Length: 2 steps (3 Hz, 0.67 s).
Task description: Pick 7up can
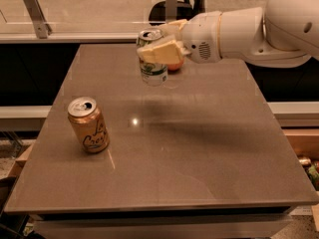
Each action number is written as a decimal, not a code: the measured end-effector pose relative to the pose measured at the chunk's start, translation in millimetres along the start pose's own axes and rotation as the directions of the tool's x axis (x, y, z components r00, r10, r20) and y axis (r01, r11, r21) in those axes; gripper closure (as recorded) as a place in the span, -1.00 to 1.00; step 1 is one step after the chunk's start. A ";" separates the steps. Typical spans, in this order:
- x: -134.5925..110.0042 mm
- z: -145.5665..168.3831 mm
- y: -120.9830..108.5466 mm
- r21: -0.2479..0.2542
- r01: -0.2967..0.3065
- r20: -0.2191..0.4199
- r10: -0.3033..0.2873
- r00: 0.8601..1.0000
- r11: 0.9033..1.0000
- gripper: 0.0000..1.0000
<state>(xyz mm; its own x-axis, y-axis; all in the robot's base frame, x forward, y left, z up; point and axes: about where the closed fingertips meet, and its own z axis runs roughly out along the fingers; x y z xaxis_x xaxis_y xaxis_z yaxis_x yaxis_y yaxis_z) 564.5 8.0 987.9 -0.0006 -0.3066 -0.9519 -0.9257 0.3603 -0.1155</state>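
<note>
The 7up can [152, 71], white with green lettering and a silver top, hangs in the air above the far middle of the table [199, 153]. My gripper [162, 46] is shut on its upper half, with cream fingers [159, 52] wrapped across the front of it. The white arm reaches in from the upper right. The can's bottom is off the tabletop and its shadow falls below it.
An orange-gold can with script lettering [88, 125] stands at the table's left side. A small orange-red round thing [174, 65] lies behind the held can. A rail with metal brackets [34, 8] runs beyond the far edge.
</note>
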 end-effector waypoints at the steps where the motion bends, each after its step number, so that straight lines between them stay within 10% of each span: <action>1: -20.8 -10.7 4.8 0.013 0.041 0.003 -0.041 0.999 0.999 1.00; 2: -40.6 -19.2 10.6 0.030 0.085 0.008 -0.086 0.996 0.996 1.00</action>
<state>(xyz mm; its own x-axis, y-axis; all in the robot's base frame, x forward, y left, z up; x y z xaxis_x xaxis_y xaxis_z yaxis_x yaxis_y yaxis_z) 547.5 7.4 1030.8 0.0816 -0.3292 -0.9407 -0.9106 0.3591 -0.2047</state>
